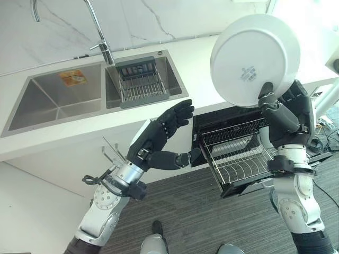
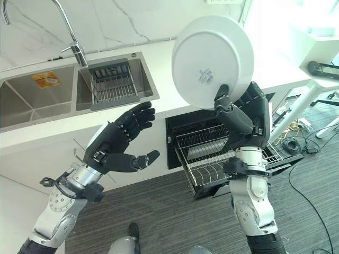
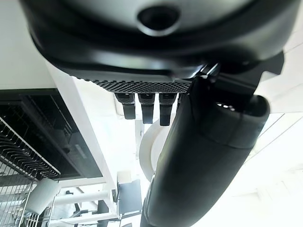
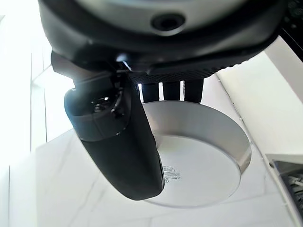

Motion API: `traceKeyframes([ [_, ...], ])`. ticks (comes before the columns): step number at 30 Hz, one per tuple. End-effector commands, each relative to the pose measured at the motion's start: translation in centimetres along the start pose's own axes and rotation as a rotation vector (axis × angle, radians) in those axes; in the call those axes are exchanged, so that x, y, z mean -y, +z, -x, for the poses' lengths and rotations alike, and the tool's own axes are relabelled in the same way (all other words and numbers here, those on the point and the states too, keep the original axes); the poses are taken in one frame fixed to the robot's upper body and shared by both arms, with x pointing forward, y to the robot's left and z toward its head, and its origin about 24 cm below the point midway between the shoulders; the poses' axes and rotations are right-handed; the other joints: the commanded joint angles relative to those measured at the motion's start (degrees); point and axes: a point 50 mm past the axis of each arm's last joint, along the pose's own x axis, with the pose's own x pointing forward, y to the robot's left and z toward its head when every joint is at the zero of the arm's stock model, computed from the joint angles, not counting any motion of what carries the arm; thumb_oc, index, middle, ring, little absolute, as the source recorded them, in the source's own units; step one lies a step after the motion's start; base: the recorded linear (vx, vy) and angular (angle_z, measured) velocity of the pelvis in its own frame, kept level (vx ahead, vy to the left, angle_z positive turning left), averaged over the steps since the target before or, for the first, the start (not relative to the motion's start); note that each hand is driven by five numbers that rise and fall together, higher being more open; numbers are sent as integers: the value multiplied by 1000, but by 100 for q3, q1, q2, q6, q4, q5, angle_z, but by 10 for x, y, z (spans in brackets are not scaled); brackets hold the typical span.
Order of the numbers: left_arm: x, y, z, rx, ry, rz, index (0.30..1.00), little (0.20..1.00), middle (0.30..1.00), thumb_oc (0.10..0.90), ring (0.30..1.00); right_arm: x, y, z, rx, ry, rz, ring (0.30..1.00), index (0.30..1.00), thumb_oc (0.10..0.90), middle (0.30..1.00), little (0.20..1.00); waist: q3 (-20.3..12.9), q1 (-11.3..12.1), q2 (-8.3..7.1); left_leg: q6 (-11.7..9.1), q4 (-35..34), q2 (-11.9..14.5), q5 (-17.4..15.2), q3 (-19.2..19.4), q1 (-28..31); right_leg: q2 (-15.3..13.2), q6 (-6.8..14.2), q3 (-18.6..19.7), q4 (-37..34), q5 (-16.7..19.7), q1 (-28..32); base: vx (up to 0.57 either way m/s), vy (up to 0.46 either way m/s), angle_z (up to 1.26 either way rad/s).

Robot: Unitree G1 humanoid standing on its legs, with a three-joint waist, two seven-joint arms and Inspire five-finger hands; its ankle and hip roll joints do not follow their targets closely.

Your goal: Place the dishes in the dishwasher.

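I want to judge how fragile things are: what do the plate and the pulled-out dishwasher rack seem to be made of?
The plate, pinched in the right hand, looks like glazed white ceramic: smooth and glossy, perhaps melamine. The rack looks like bright metal wire, thin and shiny.

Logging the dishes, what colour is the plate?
White plate, clearest in the left eye view, pinched by the right hand.

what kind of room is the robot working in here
Most likely a kitchen: a steel double sink with a faucet set in a white counter, and an open dishwasher with its rack pulled out.
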Motion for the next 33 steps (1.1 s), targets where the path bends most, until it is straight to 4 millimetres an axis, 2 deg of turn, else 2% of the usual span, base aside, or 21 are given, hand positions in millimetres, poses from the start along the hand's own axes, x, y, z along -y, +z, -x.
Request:
traceKeyframes([
  [1,-4,31,-10,173,-19,-89,900,900,900,800,900,-23,56,-15,330,109,45,300,300,400,300,300,-399,-72,-231,-75,869,201,-1636,302,438,409,-227,91,-384,61,-254,-11,-168,-16],
  [4,-7,21,-6,124,19,-52,900,900,900,800,900,-19,56,-18,320,98,115,300,300,400,300,300,-372,-111,-188,-151,869,329,-1534,335,394,544,-325,149,-384,37,-312,-19,-149,-10],
  [6,-10,6,0,52,59,-31,900,900,900,800,900,-14,53,-19,299,87,182,300,300,400,300,300,-364,-171,-177,-178,869,402,-1504,561,471,605,-370,169,-384,36,-348,4,-103,-12],
  [8,-11,-8,9,-15,83,-33,900,900,900,800,900,-10,54,-18,283,86,233,300,300,400,300,300,-358,-159,-173,-158,869,334,-1469,672,500,598,-359,178,-384,70,-361,30,-10,-8],
  [9,-13,-19,18,-74,110,-27,900,900,900,800,900,-9,53,-18,274,95,265,300,300,400,300,300,-317,-77,-156,-45,869,2,-1552,451,470,629,-339,296,-384,88,-357,66,60,-9],
  [11,-16,-39,36,-185,169,-37,900,900,900,800,900,-10,49,-17,262,113,291,300,300,400,300,300,-255,53,-134,124,869,-431,-1718,86,465,707,-303,513,-384,91,-321,84,99,-26],
  [12,-16,-55,49,-277,182,-61,900,900,900,800,900,-11,47,-15,262,112,308,300,300,400,300,300,-254,69,-130,184,869,-514,-1778,117,478,705,-268,542,-384,102,-308,52,91,-58],
  [13,-16,-59,52,-300,183,-69,900,900,900,800,900,-11,47,-15,262,112,310,300,300,400,300,300,-252,76,-132,190,869,-525,-1796,103,491,704,-260,547,-384,104,-295,59,132,-74],
  [15,-15,-89,80,-486,217,-65,900,900,900,800,900,-9,43,-11,275,73,375,300,300,400,300,300,-261,87,-162,282,869,-689,-1914,-67,554,709,-227,642,-384,116,-254,74,223,-46],
  [16,-14,-115,104,-631,235,-63,900,900,900,800,900,-5,40,-11,282,50,439,300,300,400,300,300,-305,36,-190,340,869,-708,-2012,24,598,650,-182,619,-384,124,-232,55,302,-11],
  [17,-12,-124,112,-684,241,-60,900,900,900,800,900,-4,41,-11,284,46,462,300,300,400,300,300,-310,27,-207,368,869,-760,-2056,-8,612,621,-145,626,-384,145,-226,22,297,-9],
  [21,-7,-145,136,-809,243,-59,900,900,900,800,900,-2,43,-13,325,17,561,300,300,400,300,300,-262,72,-269,478,869,-1004,-2122,-266,582,551,-28,609,-384,321,-285,0,180,-3],
  [24,-3,-156,153,-892,252,-47,900,900,900,800,900,0,43,-14,330,-1,598,300,300,400,300,300,-240,-22,-244,590,869,-1052,-2115,-509,546,718,-14,927,-384,522,-239,7,97,5],
  [26,2,-163,161,-937,240,-53,900,900,900,800,900,2,41,-13,335,-12,664,300,300,400,300,300,-270,-57,-249,657,869,-1112,-2113,-586,489,737,-43,1228,-384,362,-323,18,2,17],
  [29,-2,-169,171,-988,294,-38,900,900,900,800,900,-4,34,-15,351,23,737,300,300,400,300,300,-201,71,-330,653,869,-1130,-2172,-566,504,236,160,1141,-384,905,-544,-18,-129,11],
  [30,-5,-170,173,-999,319,-30,900,900,900,800,900,-7,32,-16,355,35,742,300,300,400,300,300,-161,104,-351,670,869,-1114,-2198,-577,521,145,204,1124,-384,1025,-587,-37,-237,-15],
  [31,-9,-171,179,-1017,334,-33,900,900,900,800,900,-8,32,-18,366,49,771,300,300,400,300,300,-150,147,-353,670,869,-1039,-2172,-567,481,206,212,1142,-384,774,-560,-51,-296,-26],
  [33,-12,-174,182,-1041,349,-35,900,900,900,800,900,-12,34,-27,397,64,863,300,300,400,300,300,-168,264,-402,567,869,-874,-2101,-406,388,136,216,919,-384,676,-613,-58,-274,-24],
])
